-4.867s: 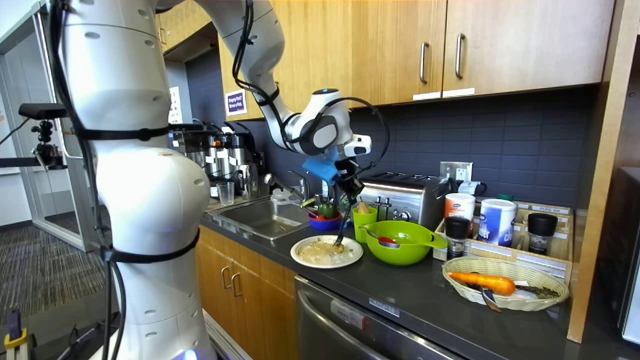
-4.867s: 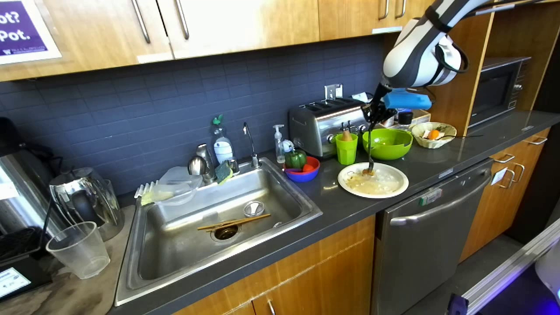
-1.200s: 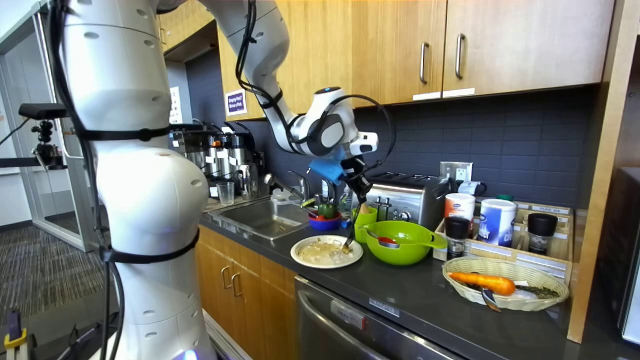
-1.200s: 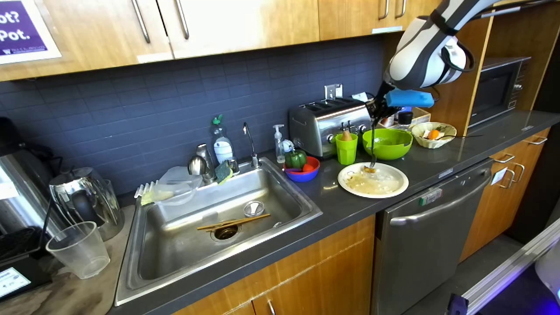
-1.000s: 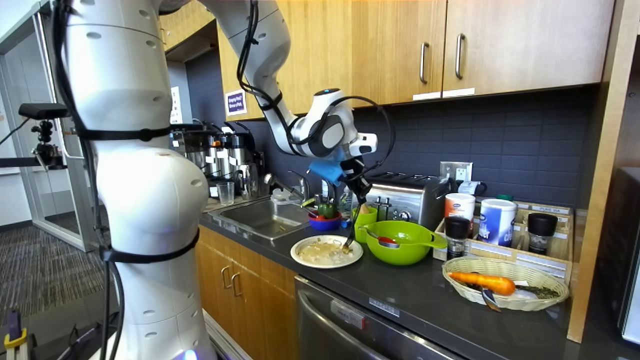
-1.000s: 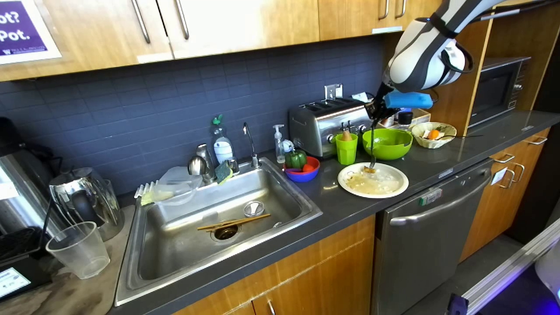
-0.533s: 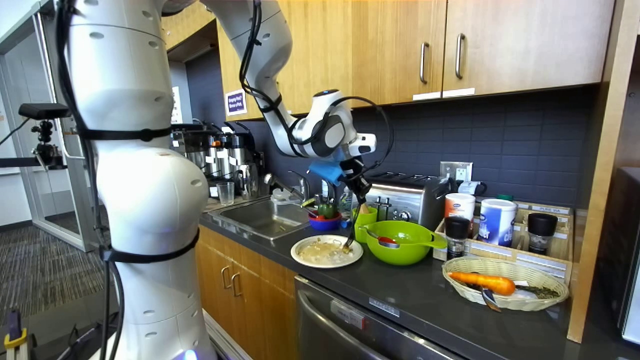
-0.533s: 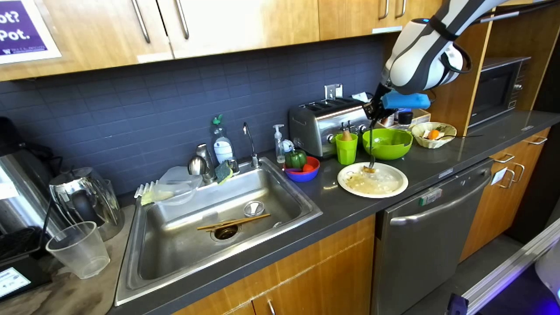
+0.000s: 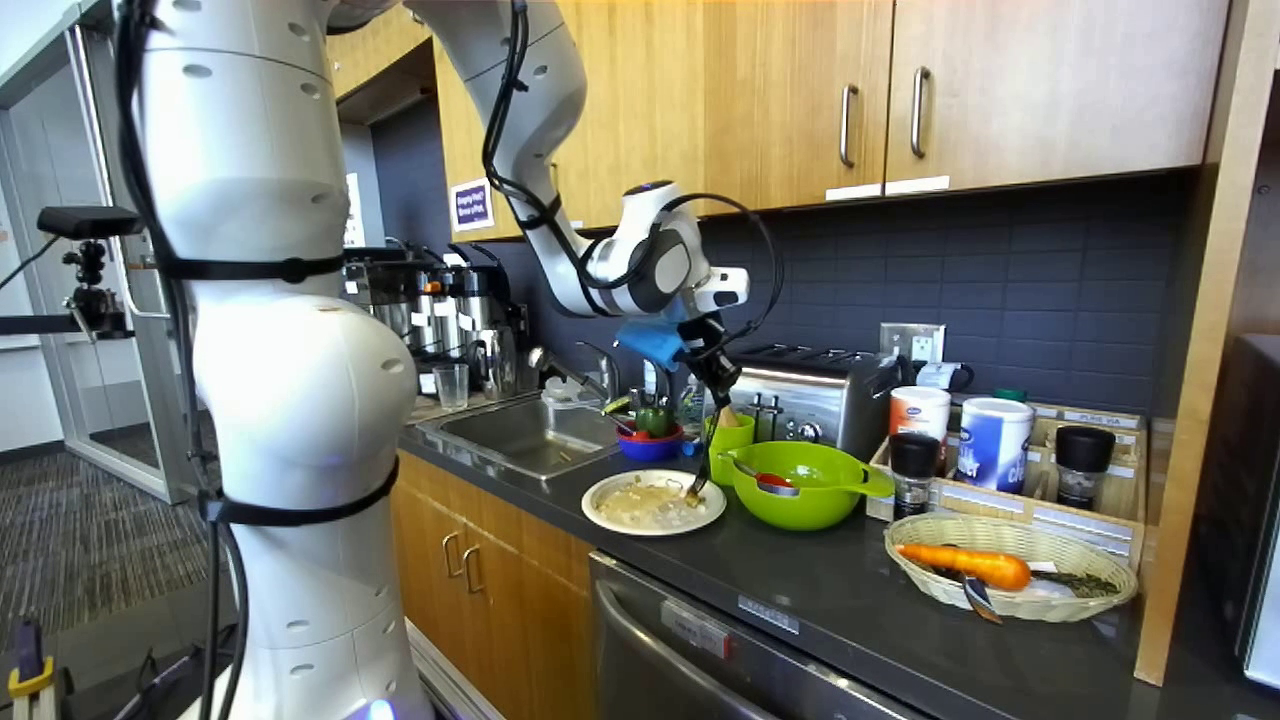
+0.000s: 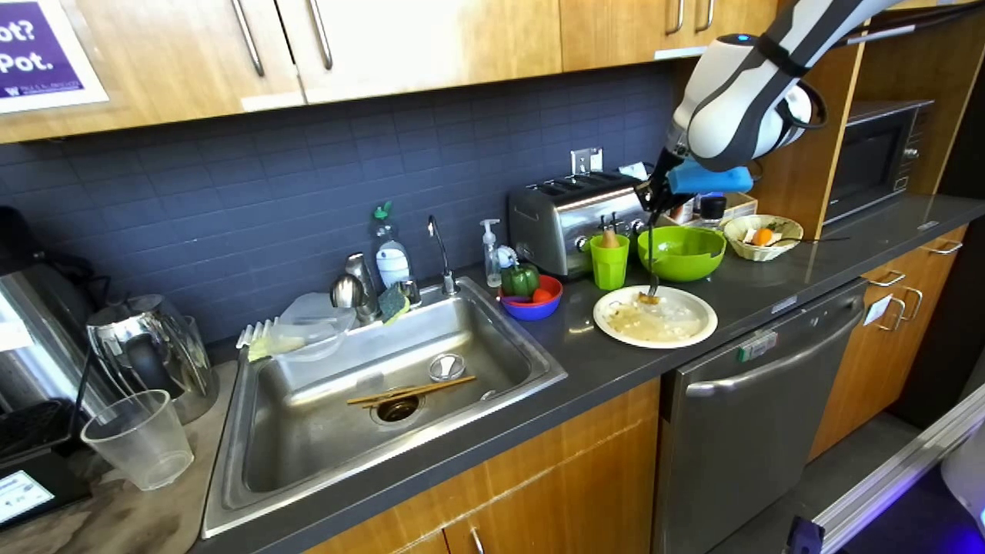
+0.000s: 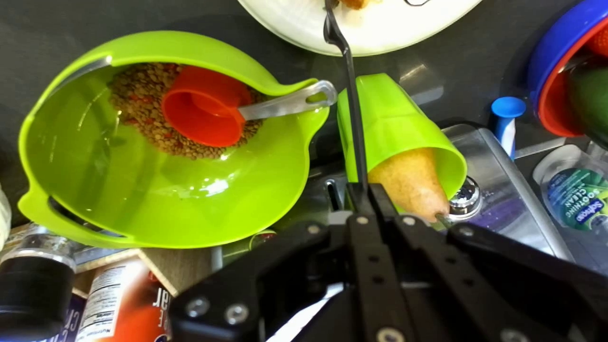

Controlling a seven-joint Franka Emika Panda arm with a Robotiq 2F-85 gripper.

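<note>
Shifted slightly toward the green tumbler [image 11: 380,102] since the earlier frame, the hand [image 11: 365,192] is clamped on the handle of a slender utensil [image 11: 354,102], seemingly a fork. Seen from the wrist, its long axis runs from the hand to just short of 12 o'clock, the tip over the plate [image 11: 380,42]; in an exterior view it hangs nearly upright near a brown morsel [image 10: 649,298] toward the plate's 12 o'clock rim. Whether the tip touches is unclear. Wrist view again: the tumbler, holding a pear [image 11: 408,183], lies at 1 o'clock, the green mixing bowl [image 11: 80,161] between 9 and 10; dark surface [image 11: 275,57] parts plate from bowl at 11.
</note>
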